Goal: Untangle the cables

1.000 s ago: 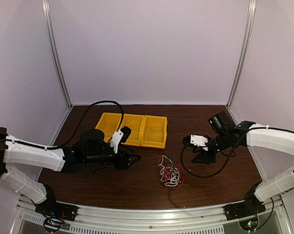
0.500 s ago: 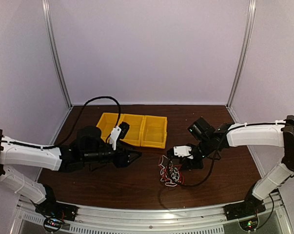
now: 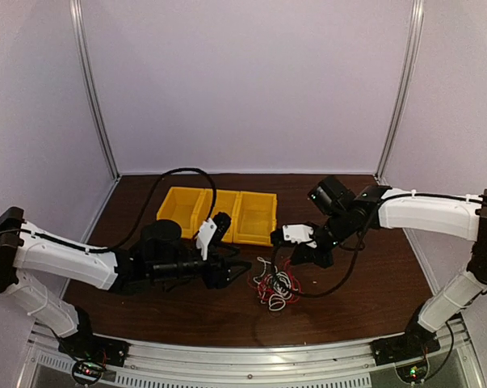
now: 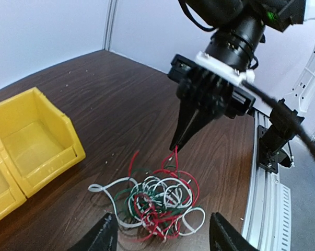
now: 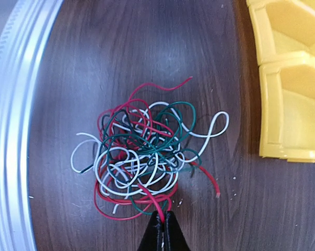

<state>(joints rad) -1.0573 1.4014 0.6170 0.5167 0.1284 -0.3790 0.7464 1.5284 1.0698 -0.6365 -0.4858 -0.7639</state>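
Note:
The cables (image 3: 274, 286) lie in one tangle of red, white and dark green wire on the brown table, between the two arms. My right gripper (image 5: 162, 215) is shut on a strand of the red cable (image 5: 153, 197) at the right edge of the tangle (image 5: 141, 151); in the left wrist view its black tips (image 4: 176, 147) pinch that red strand just above the pile (image 4: 162, 201). My left gripper (image 4: 162, 241) is open, its fingers (image 4: 102, 238) on either side of the pile's near edge, touching nothing. From above, the left gripper (image 3: 241, 269) sits just left of the tangle and the right gripper (image 3: 287, 263) at its upper right.
Three yellow bins (image 3: 223, 214) stand in a row behind the left arm, close to the tangle's far left (image 4: 32, 141) (image 5: 288, 78). The right arm's thick black cable (image 3: 324, 287) loops over the table beside the tangle. An aluminium rail (image 3: 251, 356) runs along the near edge.
My right gripper has swung left to the tangle and shut on a red strand. The left arm has moved right, up to the tangle, which has shifted a little left.

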